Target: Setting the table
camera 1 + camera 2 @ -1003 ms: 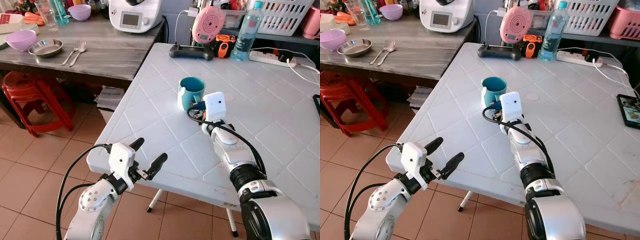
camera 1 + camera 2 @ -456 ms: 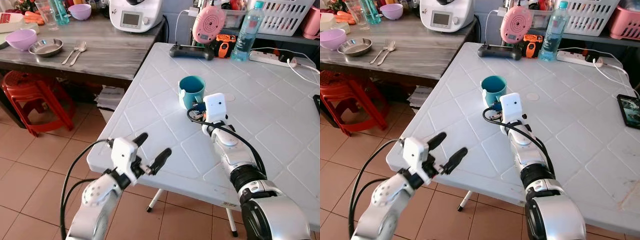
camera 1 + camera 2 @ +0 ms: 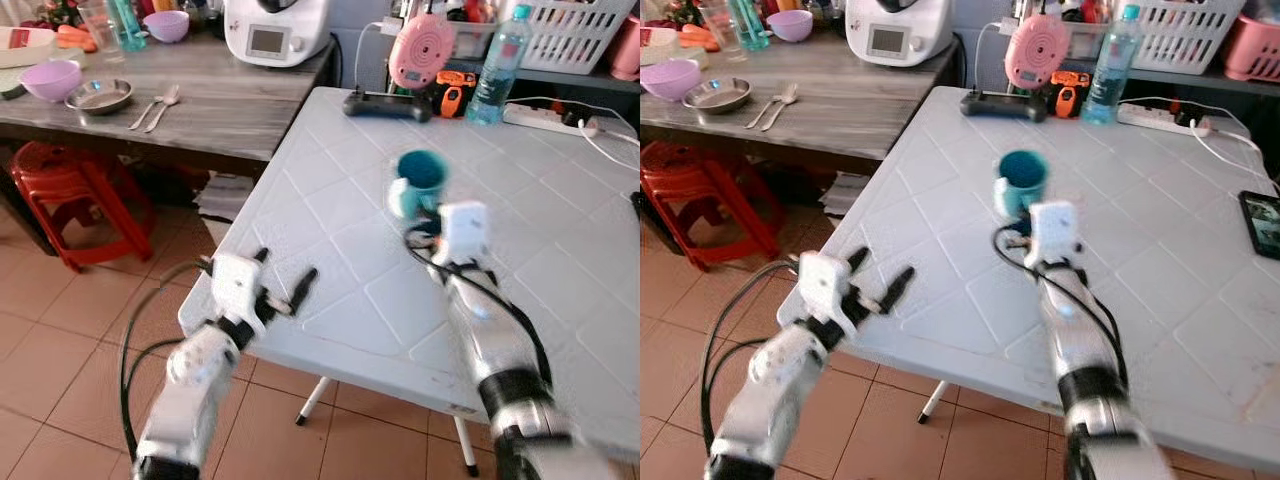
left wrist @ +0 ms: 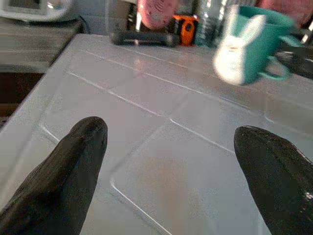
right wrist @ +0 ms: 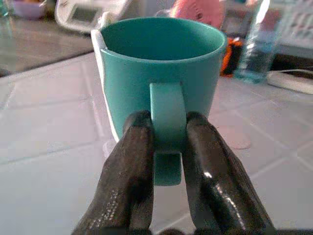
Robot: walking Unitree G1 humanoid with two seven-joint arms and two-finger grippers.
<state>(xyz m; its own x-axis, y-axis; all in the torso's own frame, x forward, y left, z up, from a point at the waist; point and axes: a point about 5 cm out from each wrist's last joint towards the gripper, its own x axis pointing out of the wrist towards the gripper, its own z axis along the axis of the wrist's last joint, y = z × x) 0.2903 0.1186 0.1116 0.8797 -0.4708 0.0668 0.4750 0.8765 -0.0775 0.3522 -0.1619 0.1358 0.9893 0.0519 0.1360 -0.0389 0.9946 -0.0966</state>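
1. The right gripper (image 5: 166, 147) is clamped on the handle of a teal mug (image 5: 164, 73) – one black finger on each side of the loop, pressed tight against it.
2. In the left eye view the teal mug (image 3: 418, 183) sits a little right of centre in the upper half of the frame, over the white plastic table (image 3: 330, 260). Whether it rests on the top or is held just clear of it cannot be told, as the picture is blurred there.
3. The mug stands upright, its mouth open to the ceiling, and a white rabbit figure (image 4: 237, 46) shows on its side in the left wrist view.
4. The left gripper (image 3: 282, 288) hangs at the lower left of the frame, over the near left corner of the table – its two fingers (image 4: 73, 166) are spread well apart and hold nothing.
5. Along the far edge of the table, at the top of the frame, are a black controller (image 3: 386, 104), a pink round device (image 3: 420, 50), a water bottle (image 3: 497, 68) and a white power strip (image 3: 545, 118).
6. At upper left a grey wooden counter (image 3: 210, 105) carries a purple bowl (image 3: 50, 80), a metal dish (image 3: 98, 96), cutlery (image 3: 155, 100) and a white kitchen machine (image 3: 275, 28).
7. A red stool (image 3: 70, 195) stands on the tiled floor below the counter.
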